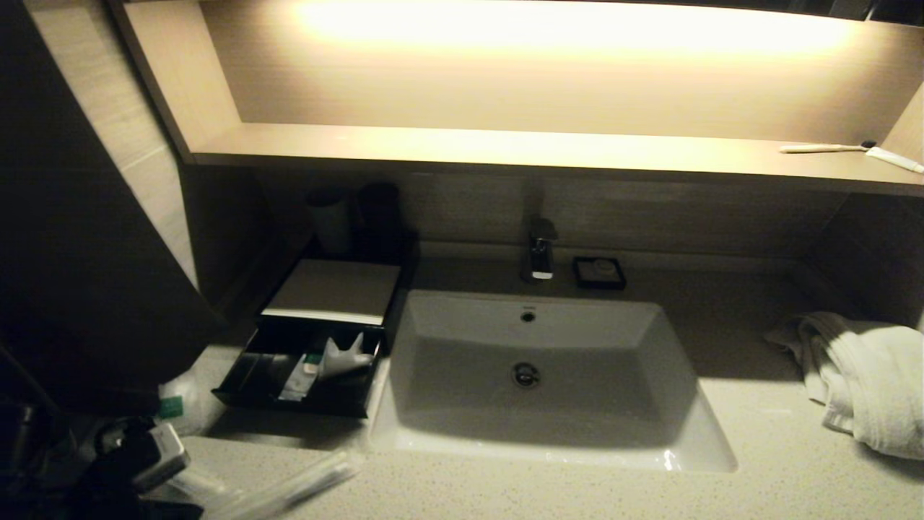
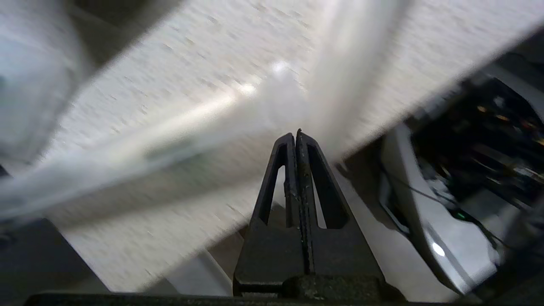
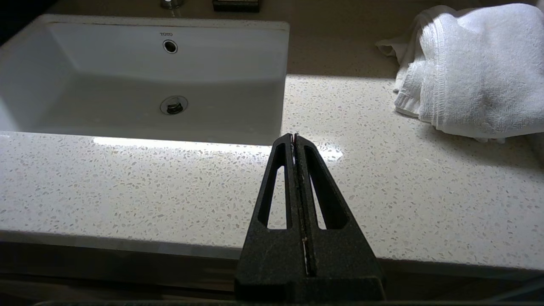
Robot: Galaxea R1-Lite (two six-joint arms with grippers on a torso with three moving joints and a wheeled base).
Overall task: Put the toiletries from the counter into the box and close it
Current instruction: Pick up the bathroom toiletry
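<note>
Done: you see a sachet and tube in the open box point(image 1: 310, 361) | Left: sticks point(image 1: 289, 487) on counter point(image 1: 758, 491) | left gripper point(image 2: 296, 132) closed, holds nothing | right gripper point(image 3: 294, 136) closed, parked

One pale cream speckled stone counter point(image 1: 758, 462) surrounds one white rectangular basin point(image 1: 635, 339), which has one drain point(image 1: 525, 374) and one overflow hole point(image 1: 528, 316). One chrome tap point(image 1: 540, 249) stands behind it. One glossy black rectangular box with a flat beige top panel point(image 1: 332, 289) has one drawer point(image 1: 245, 375) pulled out; at least two pale wrapped items point(image 1: 328, 365) lie in it, though the exact count is unclear. One white and one dark round cup point(image 1: 357, 217) stand behind the box. One small black square soap dish point(image 1: 598, 272), one crumpled white towel point(image 1: 866, 375), two long clear-wrapped sticks point(image 1: 289, 487), and one white sachet with a green label point(image 1: 173, 404) sit on the counter. One pale toothbrush point(image 1: 823, 148) and one white tube point(image 1: 895, 159) lie on the single lit wooden shelf point(image 1: 505, 152).
</note>
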